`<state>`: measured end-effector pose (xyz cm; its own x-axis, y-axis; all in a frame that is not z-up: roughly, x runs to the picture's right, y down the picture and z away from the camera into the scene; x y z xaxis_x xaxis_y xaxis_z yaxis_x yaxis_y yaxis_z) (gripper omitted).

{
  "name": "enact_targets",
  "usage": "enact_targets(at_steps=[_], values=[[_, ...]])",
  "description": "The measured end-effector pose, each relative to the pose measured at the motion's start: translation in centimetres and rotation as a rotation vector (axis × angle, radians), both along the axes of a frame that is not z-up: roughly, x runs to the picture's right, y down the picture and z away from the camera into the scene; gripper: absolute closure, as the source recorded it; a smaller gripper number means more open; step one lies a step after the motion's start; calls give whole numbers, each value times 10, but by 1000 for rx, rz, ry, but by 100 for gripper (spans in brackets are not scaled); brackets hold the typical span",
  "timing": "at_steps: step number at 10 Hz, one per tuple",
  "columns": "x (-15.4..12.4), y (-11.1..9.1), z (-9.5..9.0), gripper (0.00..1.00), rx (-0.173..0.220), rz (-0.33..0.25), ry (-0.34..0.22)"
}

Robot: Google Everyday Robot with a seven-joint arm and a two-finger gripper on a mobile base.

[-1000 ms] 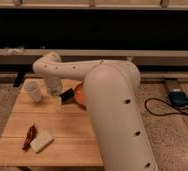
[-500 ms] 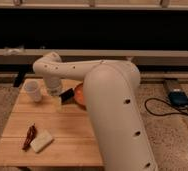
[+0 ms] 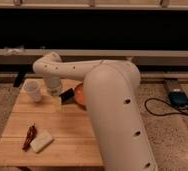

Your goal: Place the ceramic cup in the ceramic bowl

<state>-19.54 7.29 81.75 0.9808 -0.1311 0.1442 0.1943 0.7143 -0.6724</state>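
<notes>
One bent arm, gripper (image 3: 62,98) seemingly low between ceramic cup (image 3: 32,90) and ceramic bowl (image 3: 78,94), grip unclear.

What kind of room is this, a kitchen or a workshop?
Likely a lab or test room: a small wooden table on speckled floor, loose cables lying at right, a white robot arm. Its gripper sits low over the table between the ceramic cup and ceramic bowl.

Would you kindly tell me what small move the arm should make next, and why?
Probably shift the claw slightly left toward the ceramic cup. The cup stands on the wooden table near its far left corner and appears ungrasped, while the claw sits between it and the ceramic bowl.
</notes>
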Motion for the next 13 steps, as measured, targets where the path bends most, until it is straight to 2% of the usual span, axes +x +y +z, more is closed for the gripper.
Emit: enact_targets(at_steps=[7, 9, 10, 13], values=[[0, 0, 0, 20, 2, -3, 0], [-9, -8, -3, 20, 28, -27, -22], [-26, -20, -3, 20, 57, -46, -50], [-67, -54, -3, 20, 109, -101, -104]])
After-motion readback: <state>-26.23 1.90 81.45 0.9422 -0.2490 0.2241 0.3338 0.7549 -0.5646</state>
